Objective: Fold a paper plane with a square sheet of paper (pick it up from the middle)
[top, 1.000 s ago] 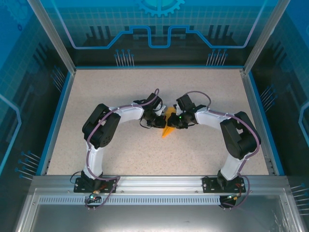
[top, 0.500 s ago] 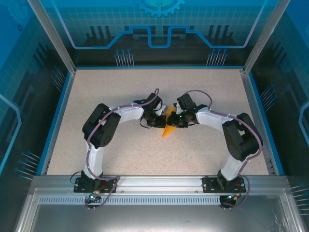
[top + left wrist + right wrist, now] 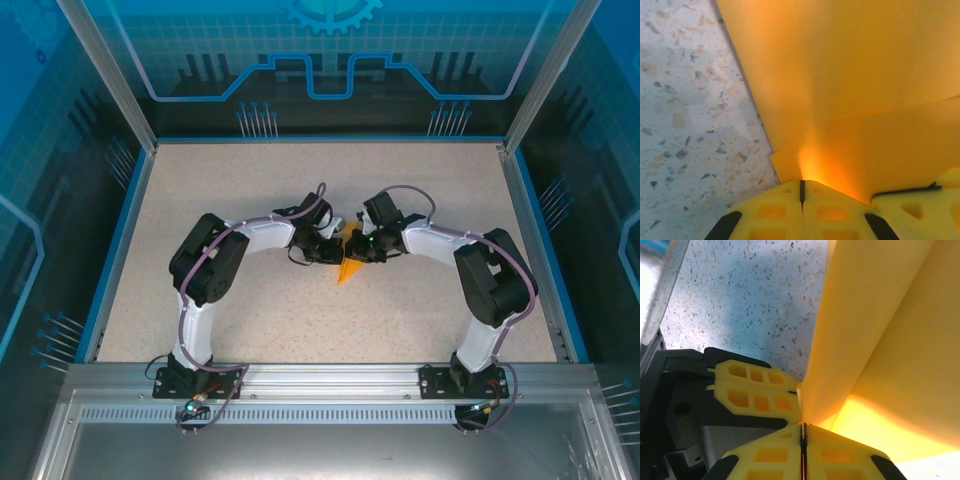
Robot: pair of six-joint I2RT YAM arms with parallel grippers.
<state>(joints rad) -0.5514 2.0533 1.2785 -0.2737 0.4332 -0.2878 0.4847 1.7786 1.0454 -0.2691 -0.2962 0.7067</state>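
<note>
**Top external view: both grippers pinch the paper plane [image 3: 346,268] at the middle of the desk [image 3: 250,190]**

The left gripper [image 3: 333,250] and right gripper [image 3: 360,247] meet tip to tip, with the orange-yellow paper between them and its point aimed toward the near edge. In the left wrist view, the jaws are pressed together on a layered, creased edge of the paper. In the right wrist view, the jaws clamp a raised fold just beside the left fingers [image 3: 755,390].
</note>
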